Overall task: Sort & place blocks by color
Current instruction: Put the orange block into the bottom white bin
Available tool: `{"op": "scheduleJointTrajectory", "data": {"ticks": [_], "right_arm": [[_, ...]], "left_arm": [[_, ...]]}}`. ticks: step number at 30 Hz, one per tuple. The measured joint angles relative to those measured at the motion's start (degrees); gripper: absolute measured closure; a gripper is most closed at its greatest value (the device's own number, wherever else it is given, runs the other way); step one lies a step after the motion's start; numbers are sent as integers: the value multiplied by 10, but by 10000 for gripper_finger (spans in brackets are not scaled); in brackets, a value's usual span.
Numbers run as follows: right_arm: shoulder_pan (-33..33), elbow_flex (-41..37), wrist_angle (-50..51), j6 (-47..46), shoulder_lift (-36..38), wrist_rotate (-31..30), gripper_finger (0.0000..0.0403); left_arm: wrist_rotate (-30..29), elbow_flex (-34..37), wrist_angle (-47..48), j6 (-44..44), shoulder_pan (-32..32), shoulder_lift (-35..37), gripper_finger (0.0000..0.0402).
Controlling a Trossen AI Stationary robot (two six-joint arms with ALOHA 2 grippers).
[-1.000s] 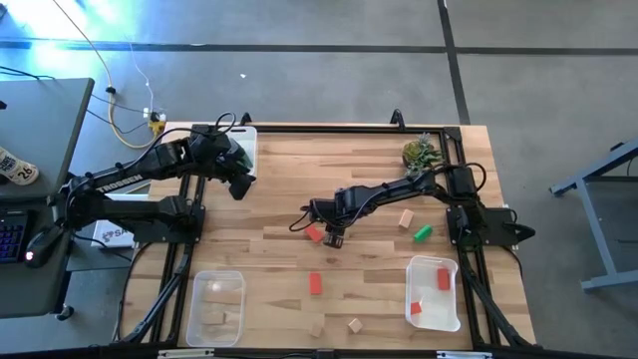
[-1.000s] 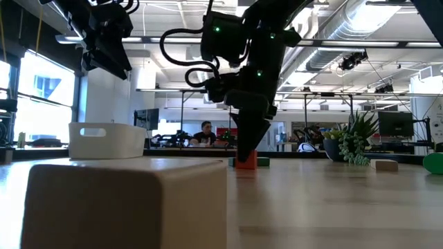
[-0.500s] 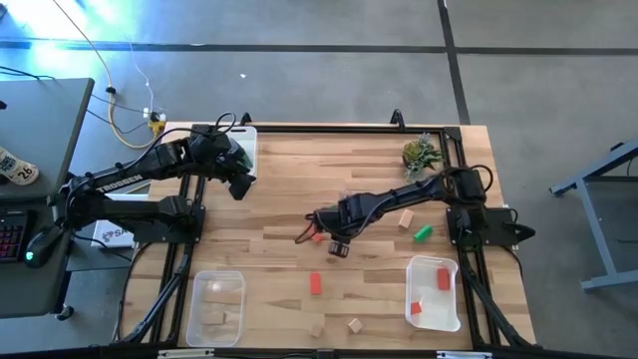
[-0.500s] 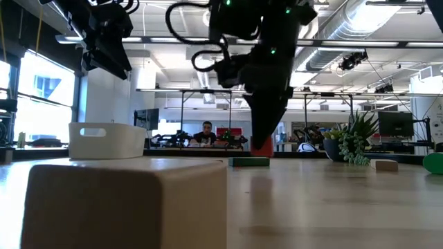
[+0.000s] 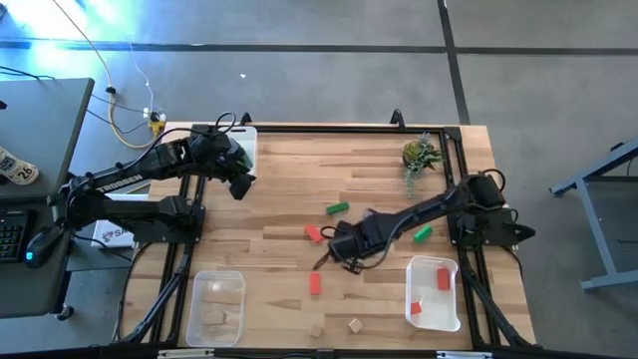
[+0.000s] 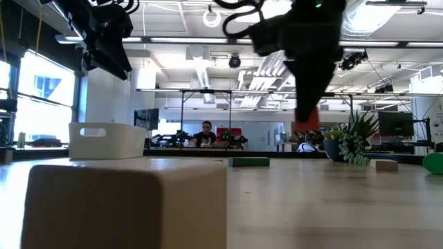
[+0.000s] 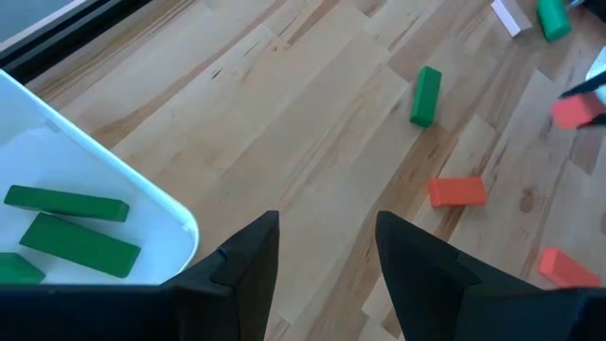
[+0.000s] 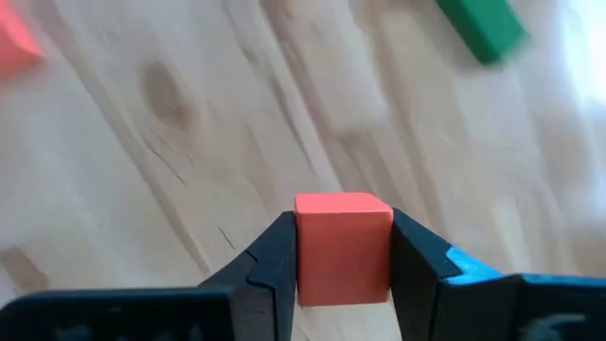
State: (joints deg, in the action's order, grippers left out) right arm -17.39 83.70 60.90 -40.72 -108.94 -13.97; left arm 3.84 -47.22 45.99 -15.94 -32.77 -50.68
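Note:
My right gripper (image 5: 346,249) hangs over the middle of the table, shut on a red cube (image 8: 343,248). The cube also shows in the low view (image 6: 307,123). On the wood lie a red block (image 5: 313,233), a second red block (image 5: 315,283), a green bar (image 5: 336,207), a green block (image 5: 423,232) and two tan blocks (image 5: 354,324) near the front edge. My left gripper (image 7: 322,256) is open and empty, held high beside the white tray (image 7: 142,204) at the far left. Green bars (image 7: 80,242) lie in that tray. My right gripper pinches the red cube by two opposite side faces (image 8: 301,254) between its two fingers. The fingers (image 6: 308,83) point down from above. The cube sits level at their free ends, lifted clear of the table.
A clear tray (image 5: 216,307) with tan blocks stands at the front left. A clear tray (image 5: 436,292) with red blocks stands at the front right. A small potted plant (image 5: 420,155) stands at the far right. A tan block (image 6: 124,200) sits close before the low camera.
My right gripper has risen from the table with the red cube between its fingers and gone toward the table's near right. The cube is now lifted clear. The green bar that the arm covered now shows.

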Motion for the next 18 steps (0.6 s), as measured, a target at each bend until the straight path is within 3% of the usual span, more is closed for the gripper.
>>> {"op": "scheduleJointTrajectory", "data": {"ticks": [4,18], "right_arm": [[-28,0,71,-69,15,-25,301],[-121,0,289,-315,45,-23,297]], "left_arm": [[0,0,0,14,0,0,238],[0,0,0,12,0,0,238]]}}
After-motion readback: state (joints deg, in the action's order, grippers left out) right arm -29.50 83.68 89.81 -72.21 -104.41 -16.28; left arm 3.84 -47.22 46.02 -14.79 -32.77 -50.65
